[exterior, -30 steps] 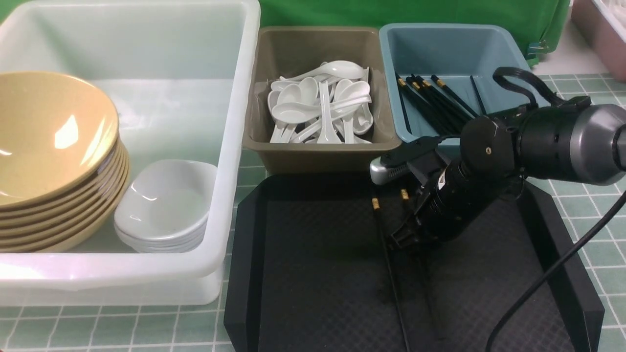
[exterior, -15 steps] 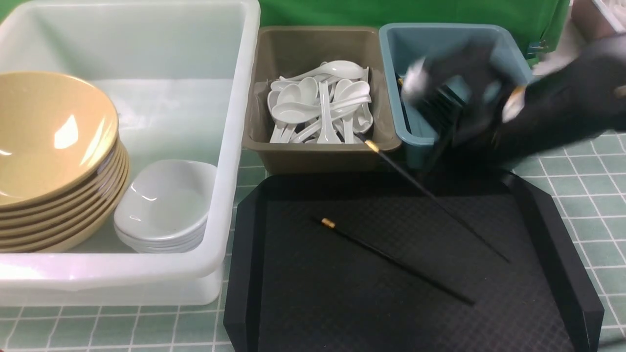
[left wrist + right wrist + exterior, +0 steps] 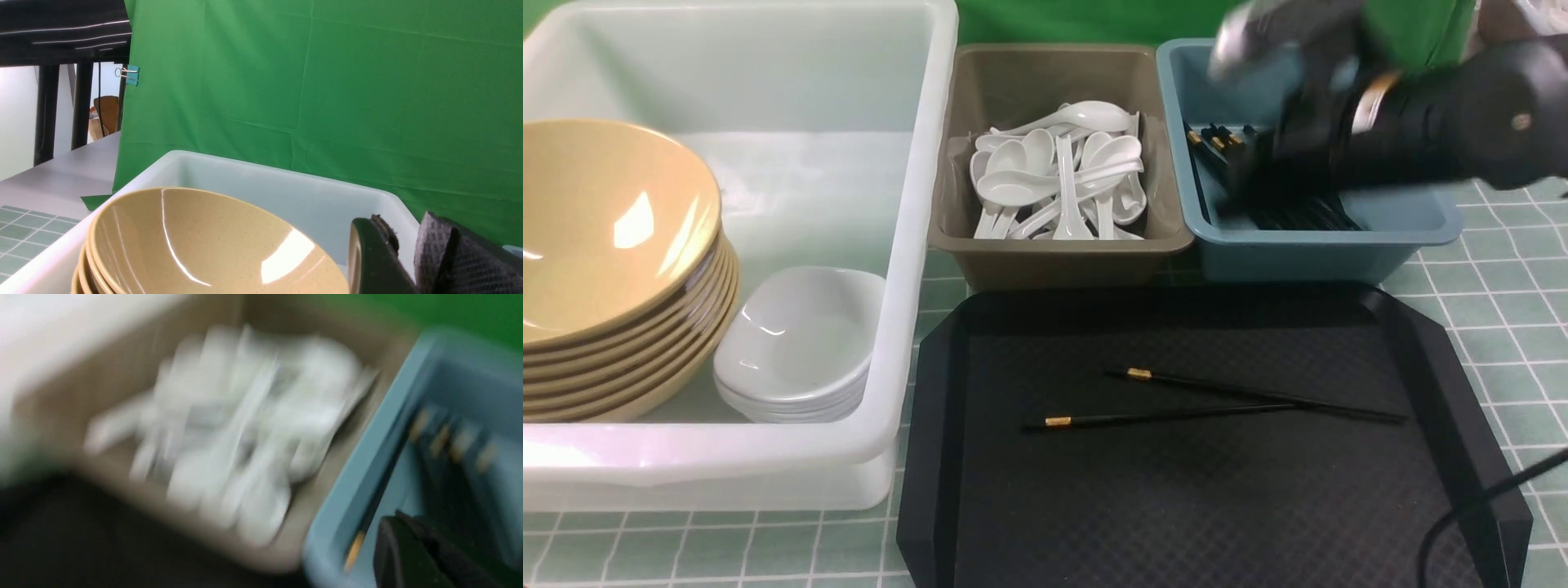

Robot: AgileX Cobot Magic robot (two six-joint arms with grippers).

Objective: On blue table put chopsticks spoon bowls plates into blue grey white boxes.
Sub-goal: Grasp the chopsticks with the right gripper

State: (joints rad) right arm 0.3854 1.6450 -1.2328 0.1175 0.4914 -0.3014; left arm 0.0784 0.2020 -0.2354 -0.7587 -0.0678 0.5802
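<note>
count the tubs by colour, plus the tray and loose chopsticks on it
large translucent white plastic tub: 1
grey-brown plastic tub: 1
dusty blue plastic tub: 1
black textured octagonal tray: 1
thin black gold-banded chopsticks on it: 2
total: 6

— What does the blue table (image 3: 1486,343) carry in front of me?

— Four things stand directly on it. At the left of the front frame is the big white box (image 3: 915,245), which reaches from the top edge almost to the bottom. To its right, in the upper middle, is the grey box (image 3: 1054,265), and just beside that one, at the upper right, is the blue box (image 3: 1290,257).

— And lower down?

— The black tray (image 3: 939,457) fills the lower middle and right. Its far edge lies just below the grey and blue boxes, and its left edge is close to the white box.

— Is bare table showing?

— Yes, tiles at the right edge and along the bottom left.
</note>
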